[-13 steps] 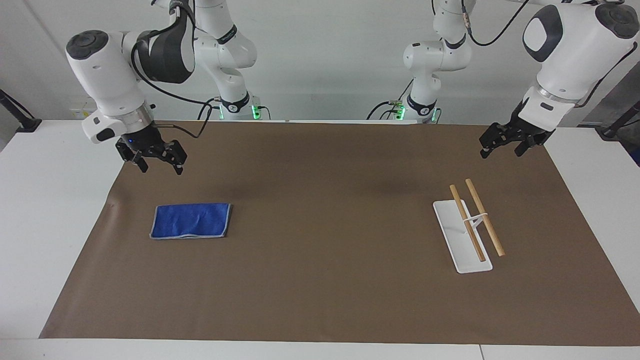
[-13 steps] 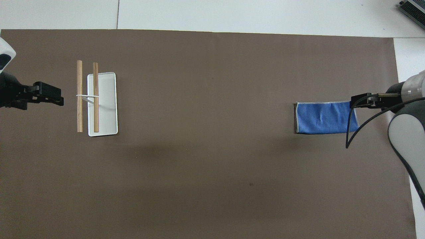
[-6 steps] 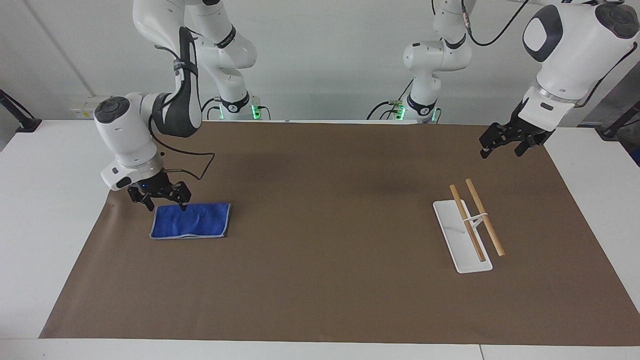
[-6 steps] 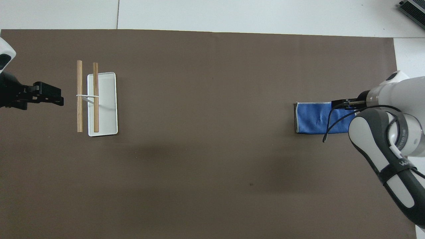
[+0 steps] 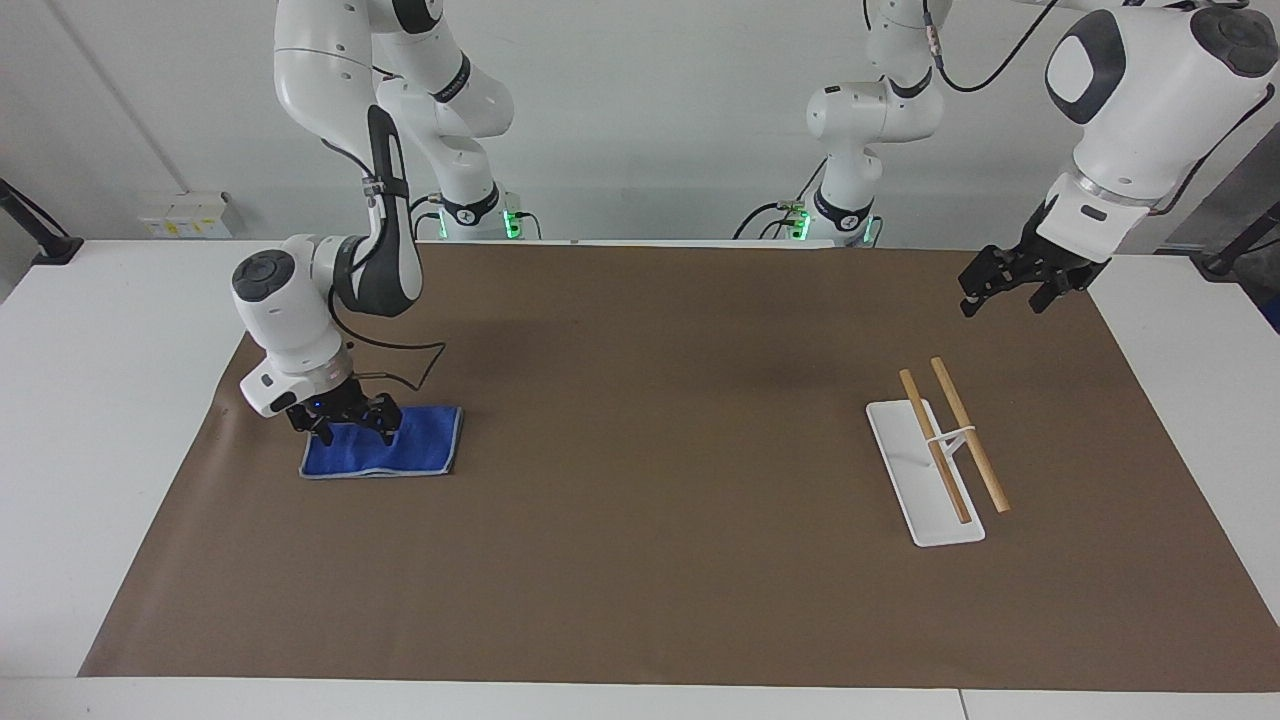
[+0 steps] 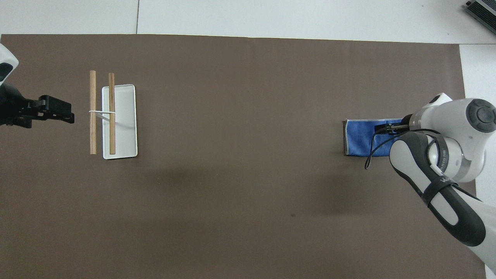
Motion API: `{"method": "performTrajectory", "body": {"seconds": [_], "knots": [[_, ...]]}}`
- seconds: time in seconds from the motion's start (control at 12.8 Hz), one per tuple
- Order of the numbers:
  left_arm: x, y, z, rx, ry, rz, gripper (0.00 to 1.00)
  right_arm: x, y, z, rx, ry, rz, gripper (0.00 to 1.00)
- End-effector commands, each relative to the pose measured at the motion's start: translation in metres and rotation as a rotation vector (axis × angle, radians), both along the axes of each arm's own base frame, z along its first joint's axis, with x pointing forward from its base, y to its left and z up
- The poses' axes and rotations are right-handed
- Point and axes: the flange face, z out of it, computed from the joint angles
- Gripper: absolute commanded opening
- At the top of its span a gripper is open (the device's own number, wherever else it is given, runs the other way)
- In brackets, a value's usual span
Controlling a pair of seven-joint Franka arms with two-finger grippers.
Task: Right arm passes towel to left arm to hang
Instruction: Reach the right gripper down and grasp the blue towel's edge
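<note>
The blue towel (image 5: 425, 448) lies flat on the brown mat toward the right arm's end of the table; it also shows in the overhead view (image 6: 360, 139). My right gripper (image 5: 355, 430) is open and down on the towel's half nearer that table end, a fingertip on each side of a stretch of cloth. In the overhead view the right gripper (image 6: 383, 129) and arm cover part of the towel. My left gripper (image 5: 1000, 295) is open and empty, waiting in the air over the mat's corner near the rack; it also shows in the overhead view (image 6: 58, 112).
A rack with a white base (image 5: 910, 480) and two wooden rods (image 5: 968, 432) stands toward the left arm's end; in the overhead view one rod lies over the base (image 6: 126, 116) and the other just beside it. A brown mat (image 5: 640, 560) covers the white table.
My right arm has come down from above the mat's edge onto the towel, its open gripper now at the cloth. The left arm, towel and rack have not moved.
</note>
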Motion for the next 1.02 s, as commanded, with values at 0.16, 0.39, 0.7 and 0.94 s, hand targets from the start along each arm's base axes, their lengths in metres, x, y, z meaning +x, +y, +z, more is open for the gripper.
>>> {"method": "performTrajectory", "body": {"seconds": [0.16, 0.39, 0.7, 0.94], "knots": [[-0.003, 0.004, 0.000, -0.012, -0.014, 0.010, 1.00, -0.003, -0.002, -0.020, 0.015, 0.019, 0.034, 1.00], [-0.003, 0.004, 0.000, -0.012, -0.014, 0.010, 1.00, -0.007, 0.002, -0.025, 0.017, 0.032, 0.038, 0.76], [-0.003, 0.004, 0.000, -0.012, -0.014, 0.011, 1.00, -0.004, 0.005, -0.017, 0.018, 0.015, 0.034, 0.00], [-0.003, 0.004, 0.000, -0.012, -0.016, 0.011, 1.00, -0.001, 0.012, -0.010, 0.032, 0.002, 0.028, 0.00]]}}
